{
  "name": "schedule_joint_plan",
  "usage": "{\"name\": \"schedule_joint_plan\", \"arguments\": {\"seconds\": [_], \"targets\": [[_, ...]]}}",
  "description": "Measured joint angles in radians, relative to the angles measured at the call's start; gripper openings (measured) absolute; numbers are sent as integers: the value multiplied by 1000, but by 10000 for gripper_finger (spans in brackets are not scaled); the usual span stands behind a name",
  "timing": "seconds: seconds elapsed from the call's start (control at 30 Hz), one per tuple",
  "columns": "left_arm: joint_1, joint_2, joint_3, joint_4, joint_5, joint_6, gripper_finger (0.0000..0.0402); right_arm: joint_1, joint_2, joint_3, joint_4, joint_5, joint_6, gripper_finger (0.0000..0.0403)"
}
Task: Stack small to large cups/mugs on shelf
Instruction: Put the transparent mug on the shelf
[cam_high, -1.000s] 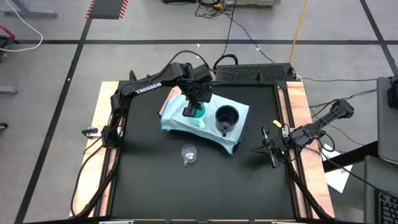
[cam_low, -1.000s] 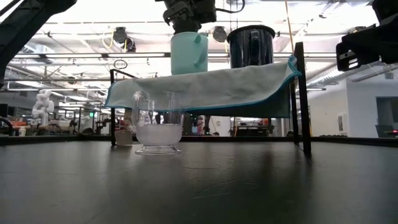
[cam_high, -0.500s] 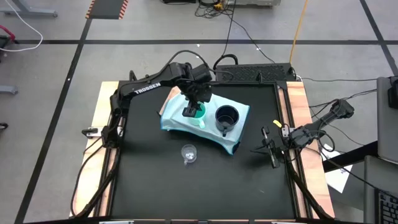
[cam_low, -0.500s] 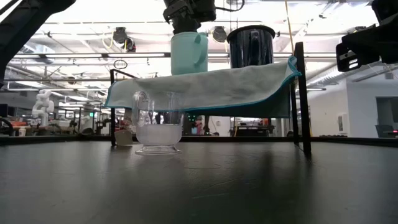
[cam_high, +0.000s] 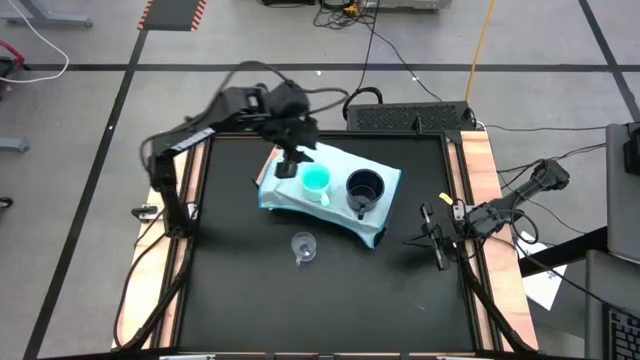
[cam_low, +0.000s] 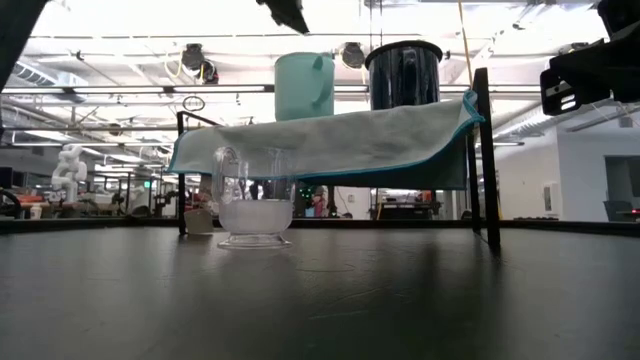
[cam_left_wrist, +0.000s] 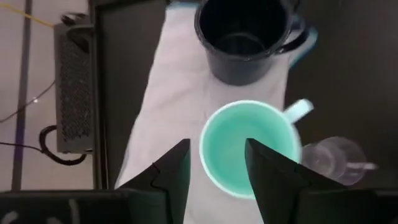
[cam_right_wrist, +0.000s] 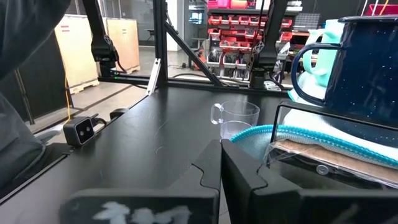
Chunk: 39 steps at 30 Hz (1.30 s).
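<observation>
Two mugs stand upright side by side on the light blue shelf (cam_high: 282, 196): the teal-inside mug (cam_high: 316, 180) and the black mug (cam_high: 364, 187), close together but apart. The clear glass cup (cam_high: 303, 245) sits on the black tabletop (cam_high: 240, 290) just in front of the shelf. Left gripper (cam_high: 291, 163) hovers above the shelf beside the teal-inside mug, fingers parted, holding nothing. Right gripper (cam_high: 428, 238) rests at the table's right side, fingers closed, empty.
</observation>
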Motion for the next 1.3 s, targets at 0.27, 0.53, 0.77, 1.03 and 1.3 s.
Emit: {"name": "schedule_joint_plan", "arguments": {"seconds": [0.27, 0.53, 0.77, 1.03, 1.3], "targets": [[-34, -148, 2, -111, 66, 29, 33, 0, 0, 0, 0, 0, -3, 0], [-92, -206, 2, -203, 51, 42, 3, 0, 0, 0, 8, 0, 1, 0], [-100, -228, 2, -184, 66, 54, 2, 0, 2, 0, 8, 0, 4, 0], [-48, -244, 0, -250, 59, 12, 1, 0, 2, 0, 7, 0, 5, 0], [-41, -397, -94, -232, 55, -24, 0, 0, 3, 0, 6, -3, 4, 0]]}}
